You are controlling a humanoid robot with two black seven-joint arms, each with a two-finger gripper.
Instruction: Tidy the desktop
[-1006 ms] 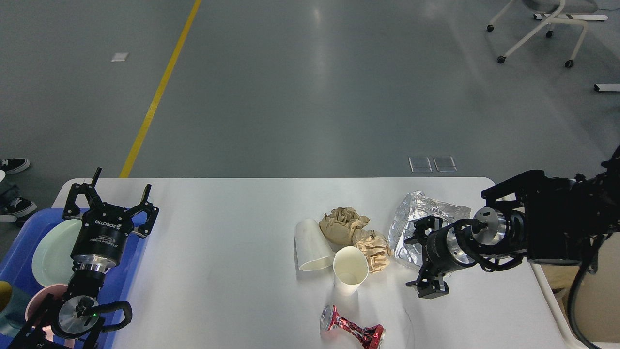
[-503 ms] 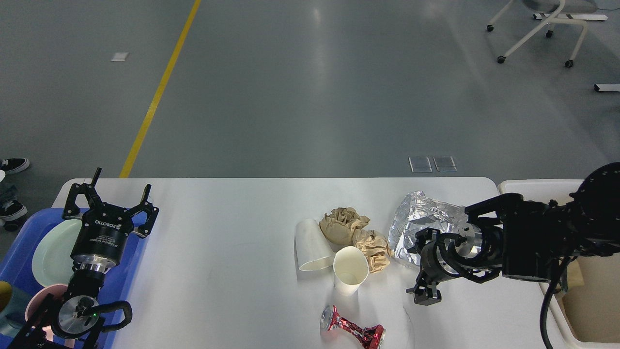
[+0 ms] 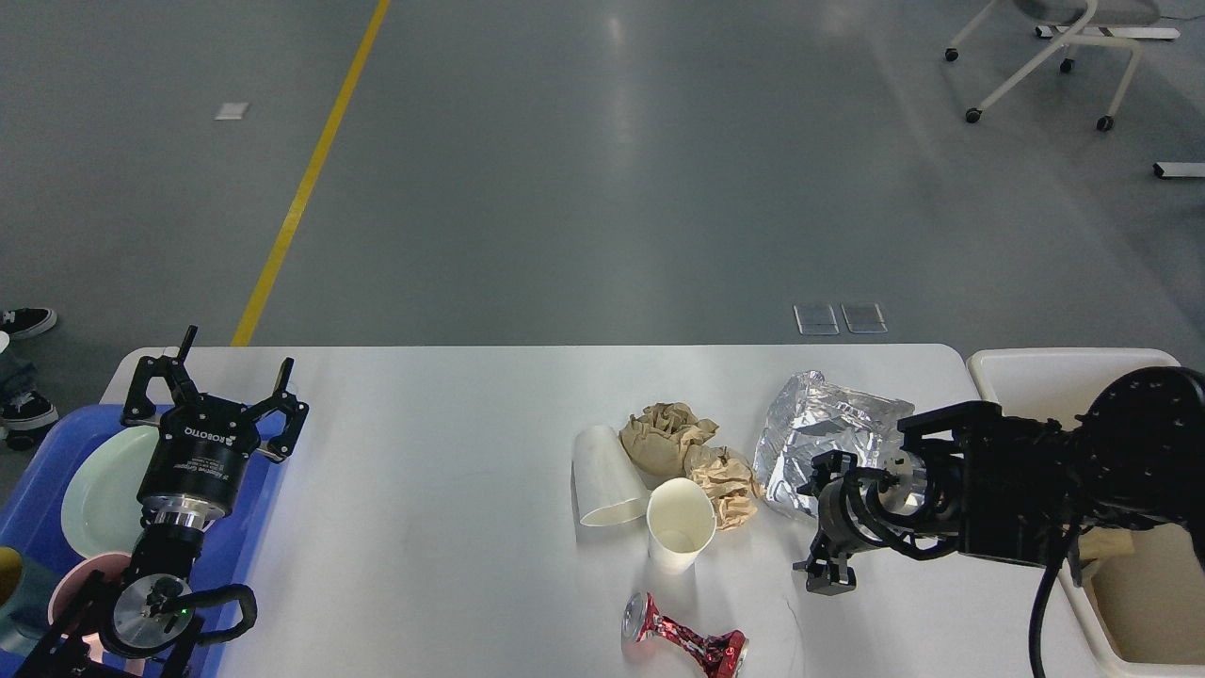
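At the right side of the surface (image 3: 424, 452), the right hand (image 3: 828, 576) hangs low over the white top, fingers pointing down just in front of the crumpled silver foil bag (image 3: 819, 428). It is seen dark and nearly end-on, so whether it is wide or narrow cannot be told; nothing shows between its fingers. Over the last second the right arm has come down and inward, uncovering the cream-white bin (image 3: 1045, 377) beside the surface's edge, while the hand itself has shifted only slightly and sunk a little nearer the top. That looks like a settling into a pick approach, with the drop-off place now in clear sight.

Outward from the hand lie the rest of the litter: two brown crumpled paper balls (image 3: 692, 457) touching each other, an upright paper cup (image 3: 680, 537) against a tipped-over paper cup (image 3: 607, 476), and a crushed red can (image 3: 682, 645) near the front edge. None of these has moved, so the tidying is well short of done.

Far to the left, the left hand (image 3: 215, 381) stays where it was, spread wide and empty over the far right corner of the blue tray (image 3: 38, 471), which holds a pale green plate (image 3: 104, 490) and a pink bowl (image 3: 80, 579).
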